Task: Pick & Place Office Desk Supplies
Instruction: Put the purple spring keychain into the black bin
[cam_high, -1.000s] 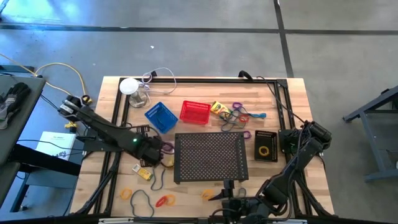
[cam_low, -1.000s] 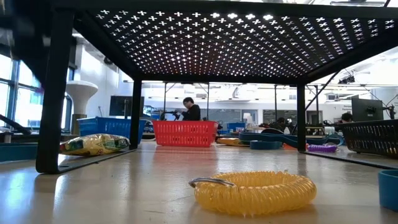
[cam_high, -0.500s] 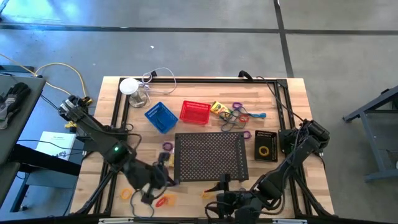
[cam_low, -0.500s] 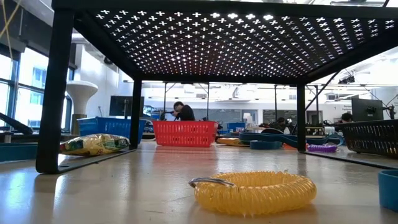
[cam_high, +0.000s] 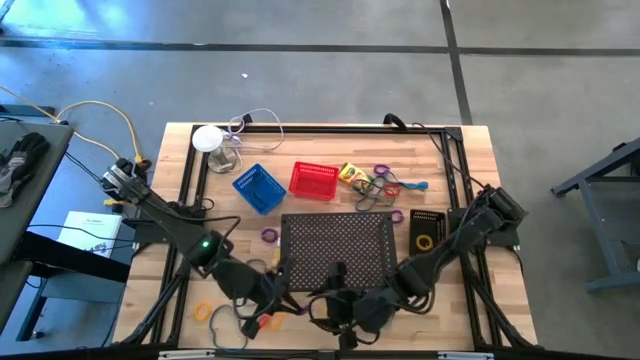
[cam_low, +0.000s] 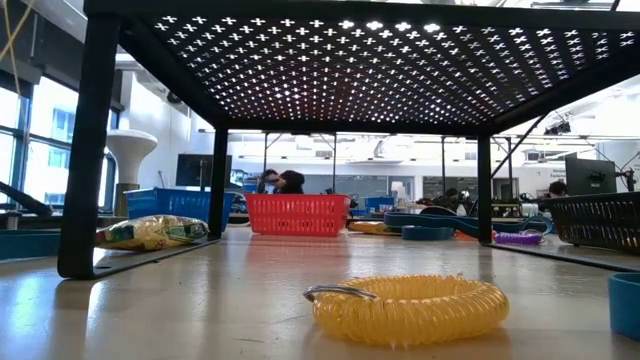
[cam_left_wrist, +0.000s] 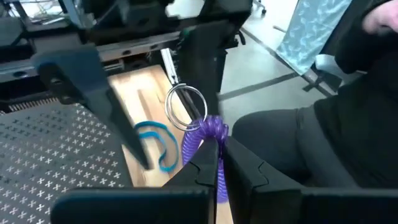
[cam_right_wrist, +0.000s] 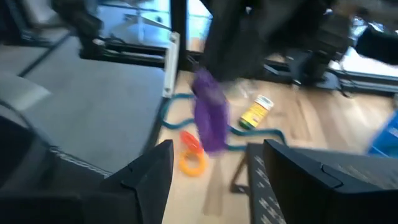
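Both arms swung to my counter's (cam_high: 470, 150) near edge | left gripper (cam_left_wrist: 217, 163) clamped on purple coil band (cam_left_wrist: 208, 140) | right gripper (cam_right_wrist: 208, 163) agape, holding nothing, facing it

Purple coil (cam_right_wrist: 210, 118) blurred (motion), blue band (cam_left_wrist: 157, 142) half hidden.

Left gripper (cam_left_wrist: 219, 163) clamped, right gripper (cam_right_wrist: 208, 163) spread

From above, my left arm (cam_high: 190, 235) reaches along the near edge of the light wooden table (cam_high: 470, 140), and my right arm (cam_high: 450, 250) bends in to meet it in front of the large flat black perforated tray (cam_high: 335, 250). Behind the tray stand a small blue mesh basket (cam_high: 258, 188) and a small red mesh basket (cam_high: 313, 180).
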